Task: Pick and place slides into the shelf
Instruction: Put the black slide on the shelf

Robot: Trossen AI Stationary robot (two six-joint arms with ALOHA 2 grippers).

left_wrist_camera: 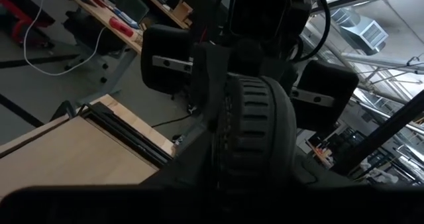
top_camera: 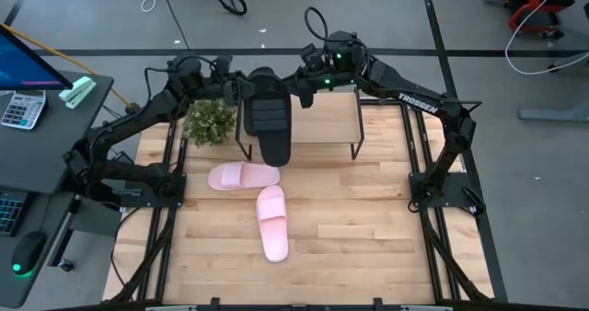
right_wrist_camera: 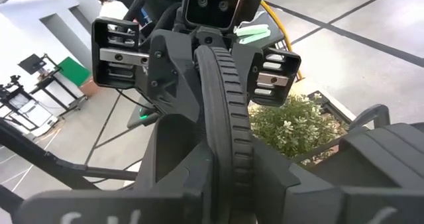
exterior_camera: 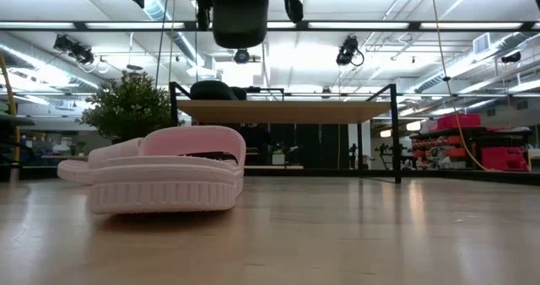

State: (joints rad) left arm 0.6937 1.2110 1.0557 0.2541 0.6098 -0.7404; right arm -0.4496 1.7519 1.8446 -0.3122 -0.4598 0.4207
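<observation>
Both grippers, left (top_camera: 241, 88) and right (top_camera: 299, 88), pinch one black slide (top_camera: 269, 116) from opposite sides, holding it in the air above the shelf (top_camera: 331, 118), where another black slide (exterior_camera: 211, 90) already sits, while two pink slides (top_camera: 258, 201) lie on the table (top_camera: 368, 228).

right arm (top_camera: 419, 102): "TROSSEN" in white letters along its upper link, seen in the high view
calculator (top_camera: 20, 109): keys show, but no figures can be read
other views: no text, label or number can be read
</observation>
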